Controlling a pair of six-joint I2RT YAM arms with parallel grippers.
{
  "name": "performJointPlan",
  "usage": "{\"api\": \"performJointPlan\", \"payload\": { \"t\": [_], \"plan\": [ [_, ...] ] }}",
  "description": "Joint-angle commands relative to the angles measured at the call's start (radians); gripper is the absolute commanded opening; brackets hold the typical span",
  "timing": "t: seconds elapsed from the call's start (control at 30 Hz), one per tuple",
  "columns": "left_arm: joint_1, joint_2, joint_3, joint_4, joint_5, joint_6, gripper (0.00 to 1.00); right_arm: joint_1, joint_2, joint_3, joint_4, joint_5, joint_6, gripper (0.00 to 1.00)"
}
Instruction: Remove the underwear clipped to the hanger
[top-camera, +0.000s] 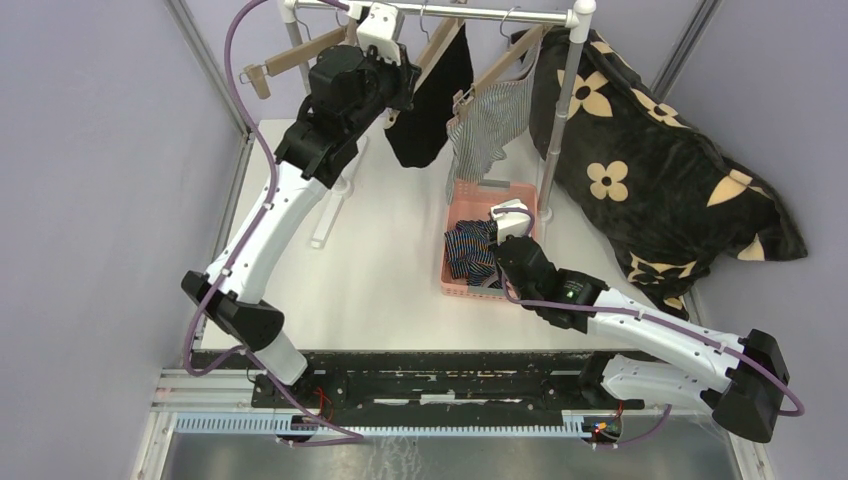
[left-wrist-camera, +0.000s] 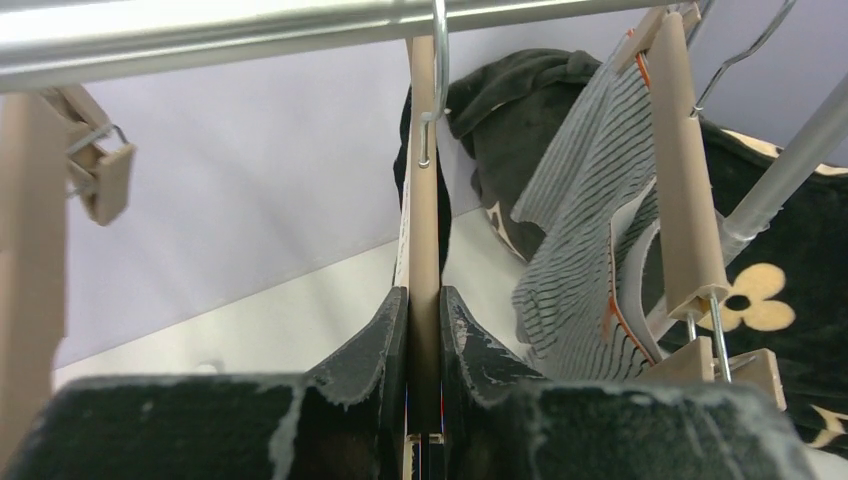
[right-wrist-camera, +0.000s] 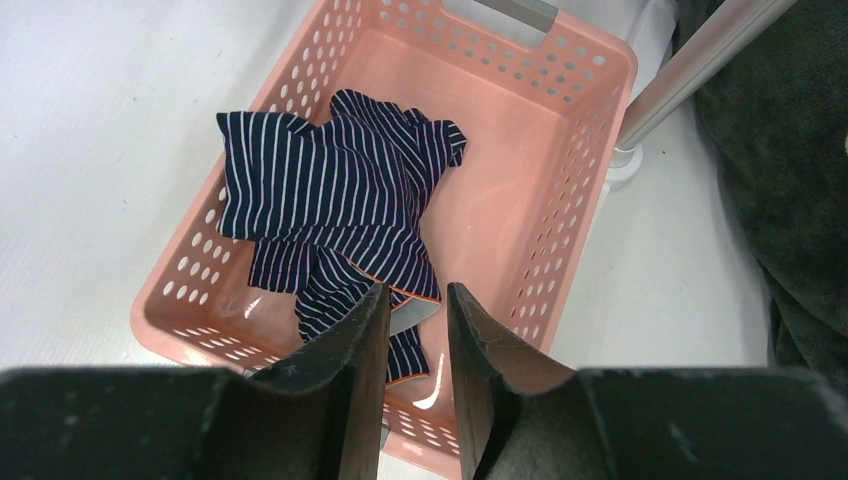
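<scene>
Left jaws pinch middle hanger, with the black pair clipped to it. Grey-striped pair hangs clipped on right hanger. Right jaws are slightly spread and empty, above the navy pair lying in basket on tabletop.

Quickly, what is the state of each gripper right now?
Left gripper: closed on the hanger.
Right gripper: open, holding nothing.
</scene>
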Motion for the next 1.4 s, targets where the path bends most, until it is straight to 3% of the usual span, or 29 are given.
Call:
{"api": "performJointPlan", "payload": {
  "t": [0.0,0.33,0.53,0.77,0.87,1.03,1.23,1.37],
  "plan": [
    [-0.001,-0.099,-0.025,0.111,-0.057,0.078,0.03,0.006,-0.015,0.0,0.047,0.004,-0.003,0.35],
    [-0.001,-0.105,0.026,0.078,-0.086,0.108,0.03,0.006,0.008,0.007,0.048,-0.009,0.0,0.34],
    [-0.001,-0.164,-0.025,0.036,-0.089,0.12,0.03,0.006,0.013,0.022,0.044,0.0,-0.012,0.35],
    [-0.002,-0.33,-0.252,-0.03,-0.065,0.108,0.03,0.005,0.029,0.071,0.04,0.003,-0.032,0.41],
    [-0.034,-0.435,-0.357,-0.031,-0.13,0.101,0.03,0.006,0.039,0.106,0.032,0.007,-0.05,0.44],
    [-0.035,-0.586,-0.489,-0.158,-0.122,0.026,0.03,0.006,0.062,0.162,0.044,0.006,-0.094,0.5],
    [-0.035,-0.879,-0.749,-0.244,-0.065,-0.072,0.03,-0.008,0.098,0.221,0.11,-0.156,-0.138,0.61],
    [-0.035,-1.023,-0.836,-0.33,0.037,-0.107,0.03,-0.026,0.153,0.322,0.093,-0.355,-0.182,0.63]
  ]
}}
